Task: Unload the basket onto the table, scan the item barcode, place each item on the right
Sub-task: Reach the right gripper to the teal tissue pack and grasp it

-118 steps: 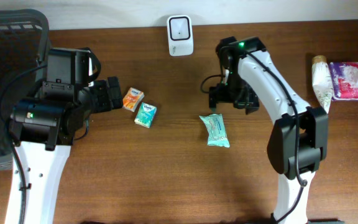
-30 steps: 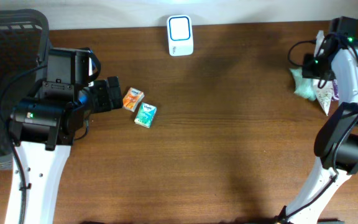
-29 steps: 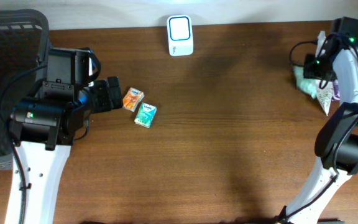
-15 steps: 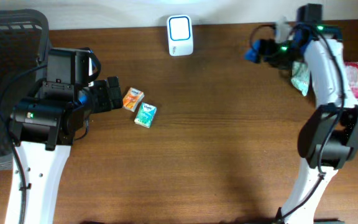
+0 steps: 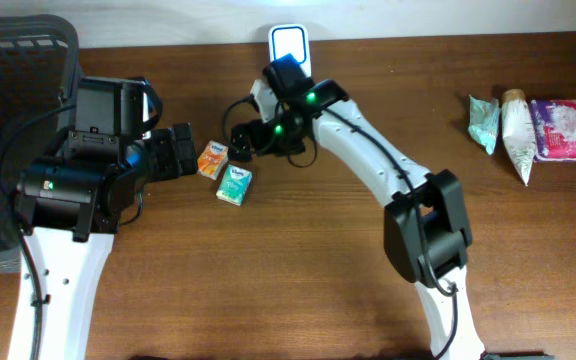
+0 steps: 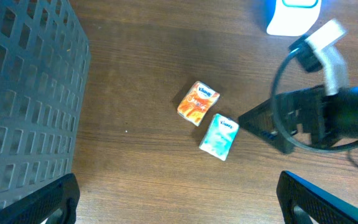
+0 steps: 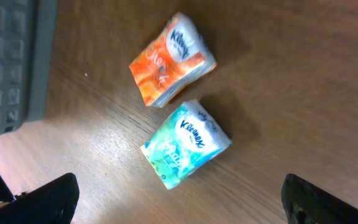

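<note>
The right arm (image 5: 368, 160) stretches across the wooden table (image 5: 298, 280) toward its left half. Its right gripper (image 5: 240, 140) hangs just above and beside two small tissue packs, jaws spread wide with nothing between them. This looks like the reach before a pick, with the scan itself not yet begun. The left gripper (image 5: 180, 150) sits near the same packs on their other side, also wide open and empty. The one container is the dark mesh basket (image 5: 8, 110) at the table's far left edge. Nothing shows inside the part that is visible, though the left arm covers much of it and the frame cuts off the rest. The white scanner (image 5: 290, 45) stands upright at the back edge, close behind the right arm's wrist. The orange tissue pack (image 7: 171, 60) and the teal tissue pack (image 7: 185, 145) lie flat and almost corner to corner, the orange one nearer the basket. Which of them the right gripper means to take cannot be told. The next move calls for lowering over one pack and closing on its narrow sides without nudging its neighbour. The pack must then be carried to the scanner with its barcode facing the window. No barcode shows on either upper face. Three more packaged goods (image 5: 528, 125) lie close together at the far right.
</note>
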`<state>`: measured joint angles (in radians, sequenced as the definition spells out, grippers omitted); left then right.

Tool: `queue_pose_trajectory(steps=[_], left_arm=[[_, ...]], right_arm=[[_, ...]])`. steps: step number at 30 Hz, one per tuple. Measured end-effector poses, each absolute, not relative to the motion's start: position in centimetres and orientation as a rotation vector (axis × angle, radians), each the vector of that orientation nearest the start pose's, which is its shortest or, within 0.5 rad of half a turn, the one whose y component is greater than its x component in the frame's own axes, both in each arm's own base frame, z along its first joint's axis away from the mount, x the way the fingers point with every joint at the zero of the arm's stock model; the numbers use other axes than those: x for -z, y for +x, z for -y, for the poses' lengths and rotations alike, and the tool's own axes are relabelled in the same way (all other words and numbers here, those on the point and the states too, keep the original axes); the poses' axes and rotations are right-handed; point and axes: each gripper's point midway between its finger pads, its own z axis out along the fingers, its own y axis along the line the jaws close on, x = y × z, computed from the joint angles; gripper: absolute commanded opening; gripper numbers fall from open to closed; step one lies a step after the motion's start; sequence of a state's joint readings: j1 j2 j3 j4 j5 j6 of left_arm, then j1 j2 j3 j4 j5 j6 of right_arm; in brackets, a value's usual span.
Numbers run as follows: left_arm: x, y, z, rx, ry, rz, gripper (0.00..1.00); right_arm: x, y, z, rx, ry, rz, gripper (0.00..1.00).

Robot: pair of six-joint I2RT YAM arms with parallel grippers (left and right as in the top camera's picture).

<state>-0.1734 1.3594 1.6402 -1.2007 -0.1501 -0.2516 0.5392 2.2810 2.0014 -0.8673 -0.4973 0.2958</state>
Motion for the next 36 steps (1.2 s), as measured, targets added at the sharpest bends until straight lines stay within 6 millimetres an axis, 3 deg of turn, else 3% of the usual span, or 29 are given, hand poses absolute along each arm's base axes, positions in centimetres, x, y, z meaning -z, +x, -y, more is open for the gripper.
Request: queue_pose_trajectory(steps=[2, 6, 10, 15, 17, 19, 20, 22, 24, 26, 28, 32, 36], left_arm=[[-30.3, 33.1, 3.2, -0.006, -0.160, -2.471, 0.99], [-30.3, 33.1, 3.2, -0.006, -0.160, -2.471, 0.99], [-30.3, 33.1, 3.2, -0.006, -0.160, -2.471, 0.99], [-30.3, 33.1, 3.2, -0.006, -0.160, -2.471, 0.99], [-30.3, 33.1, 3.2, -0.006, -0.159, -2.472, 0.99], [-30.3, 33.1, 3.2, -0.006, -0.160, -2.471, 0.99], [-30.3, 33.1, 3.2, -0.006, -0.159, -2.472, 0.99], [-30.3, 33.1, 3.2, -0.006, -0.160, -2.471, 0.99], [-30.3, 33.1, 3.2, -0.006, -0.160, -2.471, 0.99], [-30.3, 33.1, 3.2, -0.006, -0.159, -2.472, 0.99], [-30.3, 33.1, 3.2, -0.006, -0.159, -2.472, 0.99], [-30.3, 33.1, 3.2, -0.006, -0.160, -2.471, 0.99], [-30.3, 33.1, 3.2, -0.006, -0.160, -2.471, 0.99]], right_arm=[[-8.5, 41.3, -35.8, -0.907, -0.465, -2.811, 0.66], [-5.3, 40.5, -36.9, -0.906, -0.311, -2.922, 0.64], [-2.2, 39.8, -36.2, -0.795, -0.176, -3.025, 0.60], [-0.9, 39.6, -31.6, -0.420, -0.061, -3.096, 0.58], [-1.2, 39.6, -28.8, -0.279, -0.007, -3.122, 0.59], [-1.2, 40.5, -24.5, -0.105, 0.084, -3.128, 0.59], [-1.7, 40.9, -22.6, -0.052, 0.130, -3.126, 0.60], [-3.2, 41.4, -21.1, -0.032, 0.158, -3.102, 0.61], [-6.9, 41.7, -22.0, -0.132, 0.075, -3.040, 0.64], [-8.7, 41.7, -23.4, -0.249, -0.034, -3.004, 0.61], [-8.8, 41.6, -23.9, -0.284, -0.094, -3.004, 0.53], [-8.0, 41.4, -25.0, -0.369, -0.182, -3.019, 0.53], [-4.4, 41.1, -26.6, -0.484, -0.235, -3.076, 0.53]])
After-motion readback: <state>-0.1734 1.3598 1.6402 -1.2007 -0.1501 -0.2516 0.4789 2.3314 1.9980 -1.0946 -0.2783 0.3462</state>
